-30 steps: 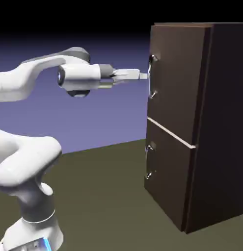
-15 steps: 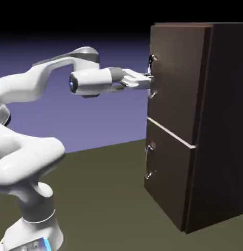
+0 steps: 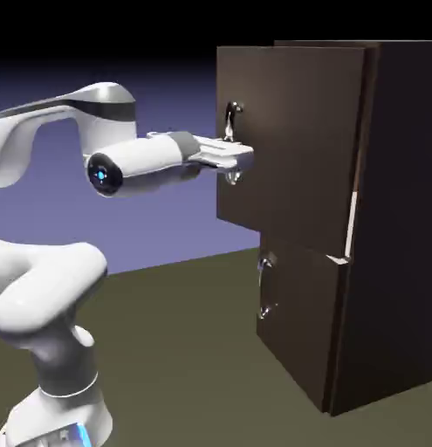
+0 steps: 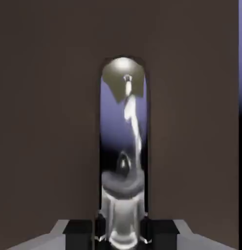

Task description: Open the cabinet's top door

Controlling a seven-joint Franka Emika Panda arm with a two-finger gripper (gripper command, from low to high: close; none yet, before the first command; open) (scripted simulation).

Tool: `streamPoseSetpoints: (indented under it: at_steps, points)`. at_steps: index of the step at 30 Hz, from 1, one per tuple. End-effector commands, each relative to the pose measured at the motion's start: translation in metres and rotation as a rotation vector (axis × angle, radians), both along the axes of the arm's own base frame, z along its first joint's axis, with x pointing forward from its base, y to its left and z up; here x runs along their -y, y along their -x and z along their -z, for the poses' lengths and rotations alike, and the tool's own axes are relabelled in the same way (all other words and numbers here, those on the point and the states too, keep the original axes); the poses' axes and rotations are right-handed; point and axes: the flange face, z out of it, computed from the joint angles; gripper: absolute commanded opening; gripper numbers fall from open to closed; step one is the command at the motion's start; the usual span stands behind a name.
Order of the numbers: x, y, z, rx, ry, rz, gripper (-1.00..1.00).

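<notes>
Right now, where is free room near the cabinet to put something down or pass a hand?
The table lies bare between the robot's base and the cabinet, in front of the lower door. It is crowded higher up: the tool is closed on the handle of the top door, which stands swung out.

A flat, dull olive-brown worktop (image 3: pixel 184 349) filled the lower part of the exterior view. Directly on it stood the tall dark brown cabinet (image 3: pixel 385 262), toward the right, and the robot's white base (image 3: pixel 62 410), at the lower left, well apart from the cabinet.
</notes>
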Motion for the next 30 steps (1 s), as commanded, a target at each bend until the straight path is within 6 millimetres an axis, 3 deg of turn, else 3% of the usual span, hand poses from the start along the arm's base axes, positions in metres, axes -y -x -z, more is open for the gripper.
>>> streamPoseSetpoints:
  at_steps: [1, 10, 17, 30]
  points:
    - [0.005, 0.003, 0.000, 0.000, 0.000, -0.023, -1.00]
    - [0.057, 0.027, 0.000, 0.000, 0.000, -0.228, -1.00]
    - [0.110, 0.039, 0.000, 0.000, 0.000, -0.423, -1.00]
    - [0.217, 0.032, 0.000, 0.000, 0.000, -0.809, -1.00]
